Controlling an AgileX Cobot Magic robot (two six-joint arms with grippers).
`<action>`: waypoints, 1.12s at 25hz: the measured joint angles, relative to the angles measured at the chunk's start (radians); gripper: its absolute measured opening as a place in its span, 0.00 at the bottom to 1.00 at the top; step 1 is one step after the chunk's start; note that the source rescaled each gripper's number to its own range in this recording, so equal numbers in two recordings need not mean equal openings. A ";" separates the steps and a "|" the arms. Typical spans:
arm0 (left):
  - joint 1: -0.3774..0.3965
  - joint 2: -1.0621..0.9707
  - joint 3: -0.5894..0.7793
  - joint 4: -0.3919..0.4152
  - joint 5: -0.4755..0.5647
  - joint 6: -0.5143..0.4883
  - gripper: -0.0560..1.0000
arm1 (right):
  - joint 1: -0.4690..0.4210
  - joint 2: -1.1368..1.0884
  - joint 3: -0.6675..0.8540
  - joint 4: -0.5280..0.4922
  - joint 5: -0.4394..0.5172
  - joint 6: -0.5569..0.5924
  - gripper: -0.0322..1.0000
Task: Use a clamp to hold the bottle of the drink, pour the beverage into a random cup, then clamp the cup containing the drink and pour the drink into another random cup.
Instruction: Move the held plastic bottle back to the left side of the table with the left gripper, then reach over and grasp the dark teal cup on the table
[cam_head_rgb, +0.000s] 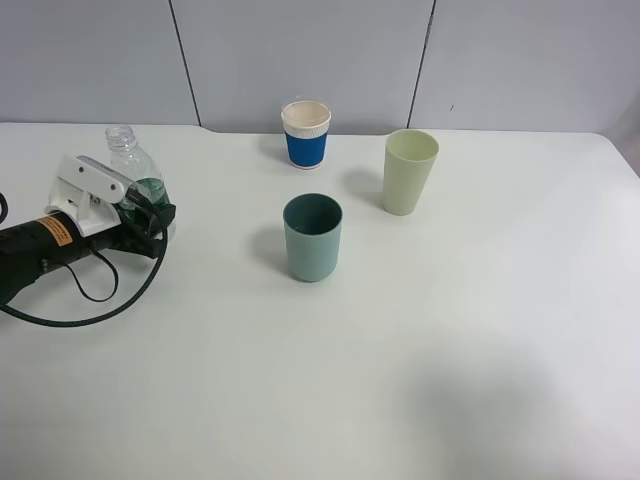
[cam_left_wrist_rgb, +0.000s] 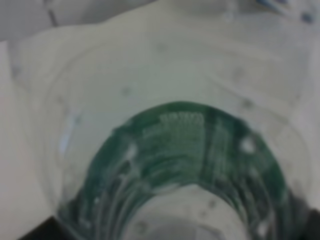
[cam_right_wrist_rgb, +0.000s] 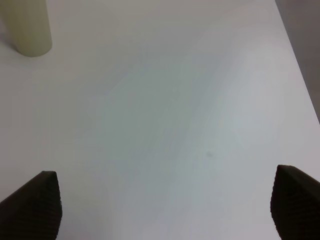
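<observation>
Green-labelled bottle (cam_left_wrist_rgb: 180, 140), print unreadable

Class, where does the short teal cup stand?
Exterior high view: the teal cup stands centrally, nearer the camera than the blue-sleeved paper cup, left of the pale green cup.
</observation>
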 joint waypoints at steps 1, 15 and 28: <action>0.000 0.000 0.000 -0.002 0.000 0.000 0.21 | 0.000 0.000 0.000 0.000 0.000 0.000 0.53; 0.000 -0.128 0.128 -0.030 0.001 -0.016 0.69 | 0.000 0.000 0.000 0.000 0.000 0.000 0.53; 0.000 -0.624 0.415 -0.192 0.007 -0.144 0.78 | 0.000 0.000 0.000 0.000 0.000 0.000 0.53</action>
